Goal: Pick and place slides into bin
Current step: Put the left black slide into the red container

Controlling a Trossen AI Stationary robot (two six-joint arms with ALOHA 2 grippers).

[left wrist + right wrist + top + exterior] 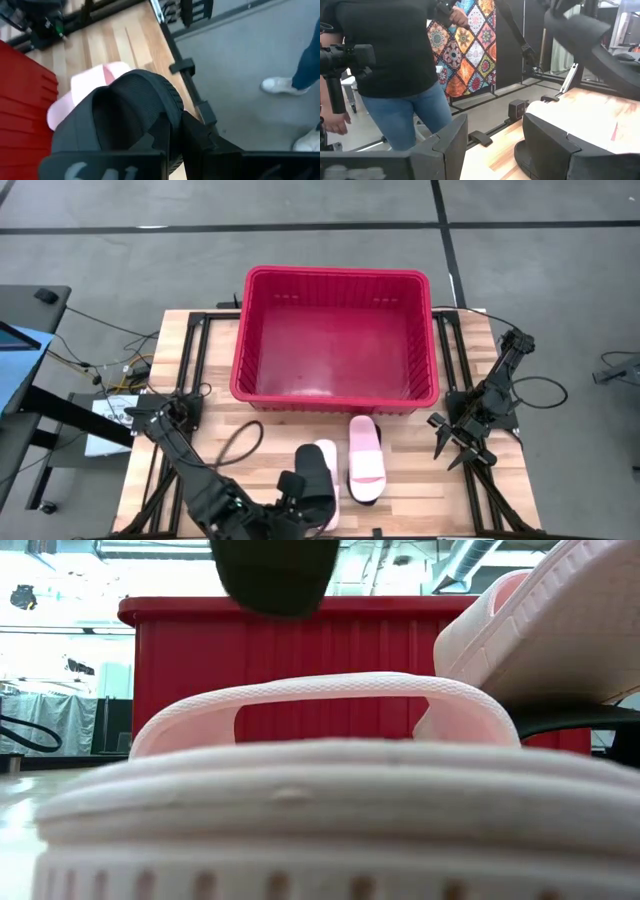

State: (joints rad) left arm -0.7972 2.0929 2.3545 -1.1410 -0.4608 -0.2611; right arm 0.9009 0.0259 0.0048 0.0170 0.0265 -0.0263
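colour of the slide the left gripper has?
Black slide, seen best in the left wrist view.

We are finding no legible text, brand or number in any view; pale marks are showing on the left gripper (165, 150) housing, but we are unable to read them.

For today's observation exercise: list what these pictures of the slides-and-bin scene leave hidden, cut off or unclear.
- High view: the left gripper is cut by the bottom edge and hides part of the black slide it holds.
- Low view: a pink slide fills the lower half of the picture, hiding most of the table and part of the red bin.
- Left wrist view: the person is cut off, only shoes and a trouser leg showing.
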